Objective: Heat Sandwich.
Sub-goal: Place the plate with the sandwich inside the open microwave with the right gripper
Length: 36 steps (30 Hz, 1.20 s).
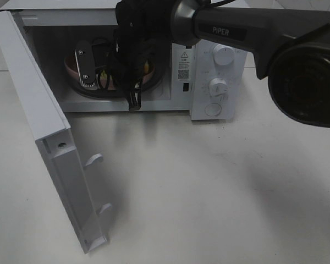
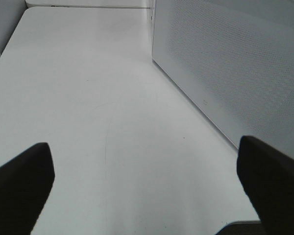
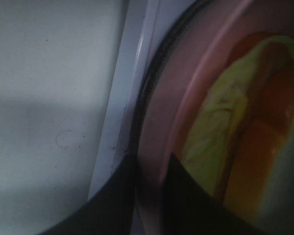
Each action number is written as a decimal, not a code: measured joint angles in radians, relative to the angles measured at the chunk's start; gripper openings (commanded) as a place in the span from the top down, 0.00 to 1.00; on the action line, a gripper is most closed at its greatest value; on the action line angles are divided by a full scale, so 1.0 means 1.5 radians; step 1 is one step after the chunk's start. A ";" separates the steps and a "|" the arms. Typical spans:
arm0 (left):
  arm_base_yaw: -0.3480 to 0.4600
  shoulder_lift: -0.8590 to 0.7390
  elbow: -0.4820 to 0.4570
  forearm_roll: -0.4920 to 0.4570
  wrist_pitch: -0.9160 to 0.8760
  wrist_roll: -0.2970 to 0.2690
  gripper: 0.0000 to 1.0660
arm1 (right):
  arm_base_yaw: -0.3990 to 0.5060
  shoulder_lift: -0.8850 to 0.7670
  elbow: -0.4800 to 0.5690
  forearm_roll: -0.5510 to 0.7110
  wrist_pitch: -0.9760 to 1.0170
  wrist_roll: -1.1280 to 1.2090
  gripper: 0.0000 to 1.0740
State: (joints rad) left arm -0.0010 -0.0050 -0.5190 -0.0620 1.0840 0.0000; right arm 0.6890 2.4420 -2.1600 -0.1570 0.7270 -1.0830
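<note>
Sandwich (image 3: 220, 132) in open microwave (image 1: 220, 66), wht table (image 1: 209, 192)

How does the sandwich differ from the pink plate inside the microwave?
The plate is one plain pink colour; the sandwich shows yellow-green and orange-red layers. The plate is wider, its rim showing past the sandwich. The plate lies underneath; the sandwich rests on it. Both sit inside the open microwave.
</note>
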 measured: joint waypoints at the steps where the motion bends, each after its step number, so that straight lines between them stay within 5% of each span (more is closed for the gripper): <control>1: 0.000 0.000 0.000 0.000 0.000 0.000 0.10 | 0.000 0.000 -0.001 -0.001 -0.007 0.015 0.71; 6: 0.000 0.000 0.000 0.000 0.000 0.000 0.10 | 0.000 0.000 -0.006 -0.003 -0.013 0.071 0.38; 11: 0.000 0.000 0.000 0.000 0.000 0.000 0.10 | 0.000 0.000 -0.006 -0.003 -0.013 0.138 0.20; 36: 0.000 0.000 0.000 0.000 0.000 0.000 0.10 | 0.000 -0.007 0.008 -0.003 -0.007 0.203 0.29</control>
State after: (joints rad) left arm -0.0010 -0.0050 -0.5190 -0.0620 1.0840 0.0000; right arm 0.6890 2.4310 -2.1480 -0.1610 0.7160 -0.7790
